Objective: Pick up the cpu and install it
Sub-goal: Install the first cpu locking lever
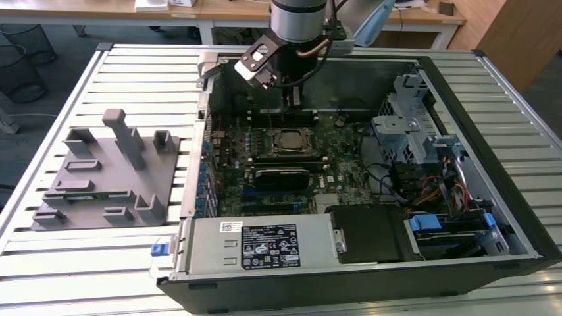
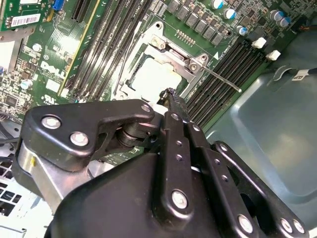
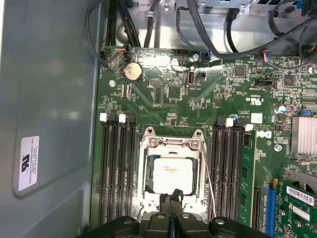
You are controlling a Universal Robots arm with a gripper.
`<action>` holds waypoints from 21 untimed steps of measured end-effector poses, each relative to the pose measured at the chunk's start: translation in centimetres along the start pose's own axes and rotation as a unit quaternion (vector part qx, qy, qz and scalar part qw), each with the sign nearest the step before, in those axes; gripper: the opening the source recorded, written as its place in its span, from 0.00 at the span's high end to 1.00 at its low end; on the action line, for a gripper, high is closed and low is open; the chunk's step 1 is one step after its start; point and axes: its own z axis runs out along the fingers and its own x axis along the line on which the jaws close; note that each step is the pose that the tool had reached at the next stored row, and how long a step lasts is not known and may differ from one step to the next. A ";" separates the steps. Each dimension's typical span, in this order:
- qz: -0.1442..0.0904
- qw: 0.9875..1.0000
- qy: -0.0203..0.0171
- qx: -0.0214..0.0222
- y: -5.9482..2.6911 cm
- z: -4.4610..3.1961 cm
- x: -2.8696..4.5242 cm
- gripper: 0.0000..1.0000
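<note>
Bench (image 1: 131,66) carries the open computer case (image 1: 351,284), motherboard (image 3: 163,99) facing up. Gripper (image 3: 171,201) hangs right over the socket (image 3: 147,148), jaws pinched together with nothing between them. The cpu (image 3: 172,172) already lies in the socket. Retention lever (image 3: 209,183) looks unlatched to me, so a nudge from those tips could knock the chip crooked and bend pins.

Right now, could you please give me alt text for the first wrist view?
The cpu sits inside the metal socket frame on the green motherboard, with the shut gripper close to one edge of it.
</note>
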 end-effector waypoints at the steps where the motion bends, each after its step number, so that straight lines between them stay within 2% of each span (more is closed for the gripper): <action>1: 0.000 1.000 0.000 0.000 0.00 -0.11 0.00 0.89; 10: 0.000 1.000 -0.003 0.000 0.01 -1.05 0.02 0.89; 14: -0.003 1.000 -0.003 0.000 0.01 -1.08 0.02 0.89; 17: -0.023 1.000 -0.003 0.000 0.01 -1.09 0.02 0.89; 21: -0.055 0.998 -0.004 0.001 0.01 -1.09 0.02 0.89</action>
